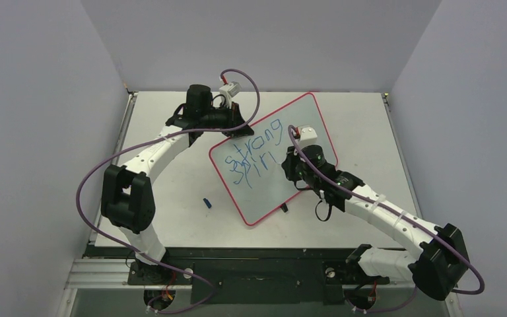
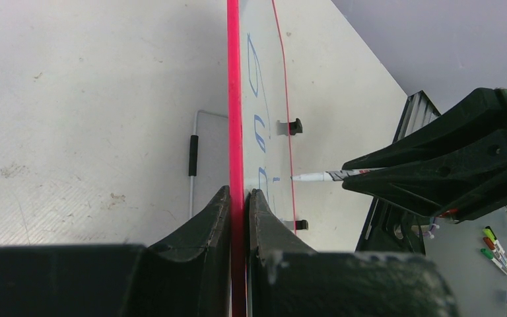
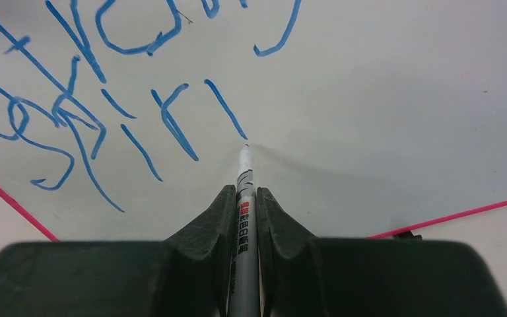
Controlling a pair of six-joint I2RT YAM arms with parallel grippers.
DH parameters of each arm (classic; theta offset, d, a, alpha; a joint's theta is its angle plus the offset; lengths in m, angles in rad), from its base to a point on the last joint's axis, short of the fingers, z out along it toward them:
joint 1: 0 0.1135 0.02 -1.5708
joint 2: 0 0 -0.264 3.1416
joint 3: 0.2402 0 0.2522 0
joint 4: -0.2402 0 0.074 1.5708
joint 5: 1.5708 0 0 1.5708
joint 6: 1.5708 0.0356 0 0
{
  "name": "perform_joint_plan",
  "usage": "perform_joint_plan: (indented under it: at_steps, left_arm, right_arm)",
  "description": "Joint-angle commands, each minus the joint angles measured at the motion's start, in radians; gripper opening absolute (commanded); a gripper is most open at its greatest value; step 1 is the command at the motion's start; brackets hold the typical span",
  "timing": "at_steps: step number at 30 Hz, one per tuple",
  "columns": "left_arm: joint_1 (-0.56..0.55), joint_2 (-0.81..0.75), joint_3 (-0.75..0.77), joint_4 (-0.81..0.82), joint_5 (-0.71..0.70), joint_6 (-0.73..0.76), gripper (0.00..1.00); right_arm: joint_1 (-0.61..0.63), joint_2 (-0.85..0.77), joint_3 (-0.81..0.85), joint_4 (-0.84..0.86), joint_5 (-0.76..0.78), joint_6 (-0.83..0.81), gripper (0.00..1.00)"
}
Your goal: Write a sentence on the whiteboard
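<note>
The whiteboard (image 1: 304,122), pale with a red-pink rim, stands tilted on the table. The sentence (image 1: 254,155) in blue marker reads "strong" with "spiri" below it. My left gripper (image 1: 236,129) is shut on the board's far-left rim; in the left wrist view the fingers (image 2: 239,195) pinch the red rim (image 2: 234,99). My right gripper (image 1: 289,165) is shut on a grey marker (image 3: 244,198). Its tip is just off the board (image 3: 383,99), near the bottom of the last stroke of the letters (image 3: 105,99). The marker (image 2: 317,176) also shows in the left wrist view.
A blue marker cap (image 1: 207,203) lies on the table left of the board. A black clip (image 1: 284,209) sits at the board's near edge. A wire stand (image 2: 193,152) shows behind the board. Spare markers (image 2: 495,247) lie beyond the table. Grey walls enclose the table.
</note>
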Motion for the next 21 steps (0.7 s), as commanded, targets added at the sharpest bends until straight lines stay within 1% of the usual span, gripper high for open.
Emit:
perform_joint_plan:
  at_steps: [1, 11, 21]
  left_arm:
    - [-0.013, -0.044, -0.004, 0.05, 0.004, 0.075, 0.0]
    - [-0.014, -0.045, -0.004, 0.047, 0.002, 0.078, 0.0]
    - [-0.016, -0.046, -0.002, 0.042, 0.0, 0.082, 0.0]
  right_arm:
    - [0.005, -0.039, 0.087, -0.002, 0.011, 0.0, 0.0]
    - [0.005, 0.05, 0.209, 0.01, -0.017, -0.008, 0.0]
    - [0.005, 0.123, 0.238, 0.042, -0.034, 0.003, 0.0]
